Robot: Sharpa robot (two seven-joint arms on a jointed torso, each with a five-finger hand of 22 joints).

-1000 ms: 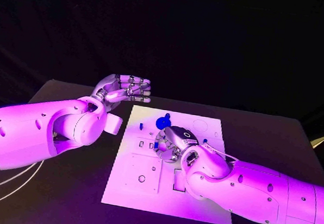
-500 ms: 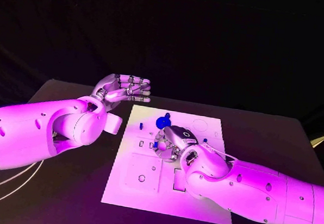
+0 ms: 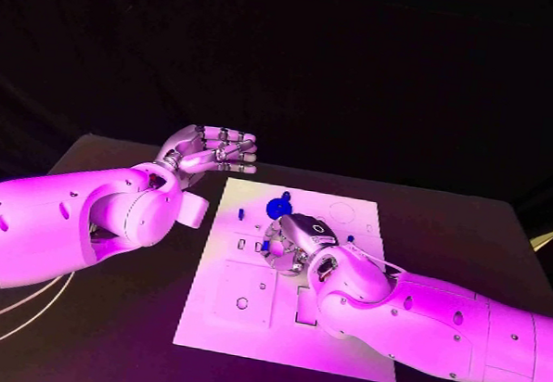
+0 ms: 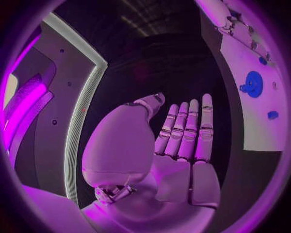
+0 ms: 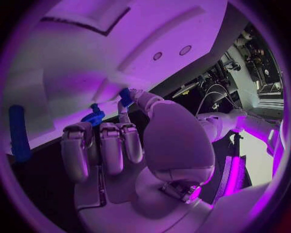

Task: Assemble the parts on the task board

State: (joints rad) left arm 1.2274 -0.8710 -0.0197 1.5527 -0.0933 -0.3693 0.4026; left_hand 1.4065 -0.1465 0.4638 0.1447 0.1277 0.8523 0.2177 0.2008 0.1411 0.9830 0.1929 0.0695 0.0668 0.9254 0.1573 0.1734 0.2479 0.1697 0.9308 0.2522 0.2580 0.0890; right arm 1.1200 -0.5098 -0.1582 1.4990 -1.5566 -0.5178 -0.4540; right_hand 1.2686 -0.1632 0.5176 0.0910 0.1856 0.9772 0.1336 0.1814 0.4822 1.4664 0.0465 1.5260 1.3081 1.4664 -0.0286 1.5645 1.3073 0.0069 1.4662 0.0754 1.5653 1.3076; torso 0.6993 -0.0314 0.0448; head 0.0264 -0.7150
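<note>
Left hand [image 3: 211, 153] hangs off the far-left corner of the task board [image 3: 242, 322], palm up, fingers straight and close together, nothing in it; we call it released and idle. The task board lies mid-counter [image 3: 100, 320], white. A round blue part [image 3: 277, 210] sits on the board's far section, just beyond the right hand [image 3: 295, 242]. In the right wrist view a small blue part [image 5: 126, 95] sits at a fingertip of the right hand, another blue part [image 5: 93, 118] beside it against the board; we judge the hand to be pinching the small part, though the grasp is not plain. Step in hand, as we read it: seating a small part into the board. Next move calls for fine alignment and downward pressure.
</note>
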